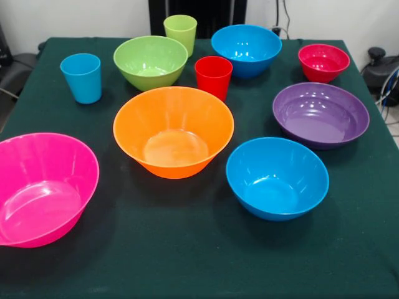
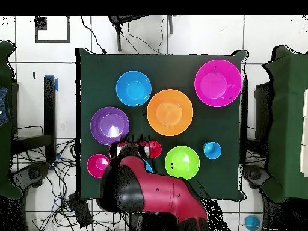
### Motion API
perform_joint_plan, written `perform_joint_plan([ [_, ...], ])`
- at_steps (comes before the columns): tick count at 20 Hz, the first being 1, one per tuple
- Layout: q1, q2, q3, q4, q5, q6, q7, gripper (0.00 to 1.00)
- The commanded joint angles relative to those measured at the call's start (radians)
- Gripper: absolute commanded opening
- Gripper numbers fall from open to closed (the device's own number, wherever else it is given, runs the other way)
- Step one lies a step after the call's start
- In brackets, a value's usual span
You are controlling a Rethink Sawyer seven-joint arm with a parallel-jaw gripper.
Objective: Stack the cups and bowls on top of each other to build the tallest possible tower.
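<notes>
All cups and bowls stand apart on the green cloth, and no tower is in view. The orange bowl sits mid-table. The pink bowl and one blue bowl flank it. Behind are the purple bowl, small red bowl, second blue bowl, green bowl, green cup, red cup and light blue cup. In the overhead view the gripper hangs over the second blue bowl, hiding it and the green cup.
The red arm reaches in over the table edge nearest the robot's base. Cables lie on the floor beside the table. Dark chairs stand at both sides. The front view does not show the arm.
</notes>
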Motion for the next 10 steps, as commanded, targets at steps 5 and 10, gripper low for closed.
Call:
perform_joint_plan([
  [5, -0.169, 0.130, 0.327, 0.091, -0.114, 0.023, 0.020, 1.00],
  [10, -0.202, 0.190, 0.413, 0.101, -0.129, -0.025, 0.071, 1.00],
])
